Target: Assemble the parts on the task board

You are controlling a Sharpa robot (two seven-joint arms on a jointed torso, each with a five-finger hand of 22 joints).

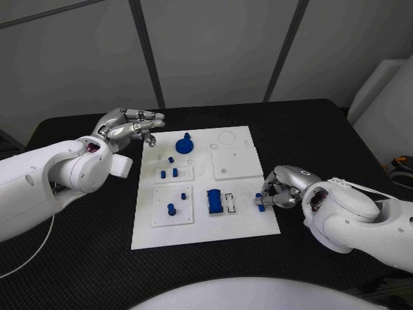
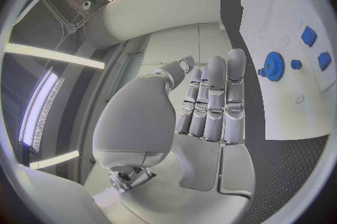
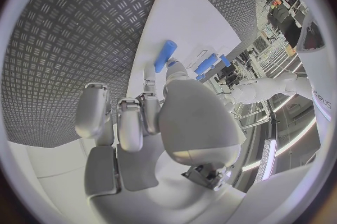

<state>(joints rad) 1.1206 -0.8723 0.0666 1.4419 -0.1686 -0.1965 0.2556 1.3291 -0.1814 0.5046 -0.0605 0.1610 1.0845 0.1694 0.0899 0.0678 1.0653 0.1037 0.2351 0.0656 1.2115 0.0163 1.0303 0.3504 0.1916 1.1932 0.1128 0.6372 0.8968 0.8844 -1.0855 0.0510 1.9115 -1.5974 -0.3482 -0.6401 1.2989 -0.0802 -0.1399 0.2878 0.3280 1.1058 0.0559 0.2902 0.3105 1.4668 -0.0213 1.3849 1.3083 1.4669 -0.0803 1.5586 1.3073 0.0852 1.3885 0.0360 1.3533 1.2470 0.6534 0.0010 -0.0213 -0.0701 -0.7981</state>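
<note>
Several blue parts [image 1: 214,201] already stand or lie in seats on the task board [image 1: 206,232], so assembly appears partly done, though how many remain cannot be fixed from these views. The right hand [image 1: 273,195] sits at the board's edge on its own side and pinches a small blue peg [image 1: 259,200] between thumb and fingertips; the right wrist view shows the peg [image 3: 165,55] projecting beyond the fingers over the white plate. Just inward of this hand lies a larger blue block beside a pale rectangular slot [image 1: 230,202]. Further across from the hand, a sub-plate carries a short blue pin [image 1: 170,209]. Toward the far side, near the left hand [image 1: 132,127], a blue gear [image 1: 185,143] rests on the board with small blue pieces [image 1: 170,172] close by.

The left hand hovers beside the board's far corner, fingers straight and together, holding nothing; its wrist view confirms a bare palm [image 2: 210,100] with the gear [image 2: 273,65] just off the fingertips.

Judgement: the held peg is not yet seated. The black worktop [image 1: 86,258] surrounds the board.
</note>
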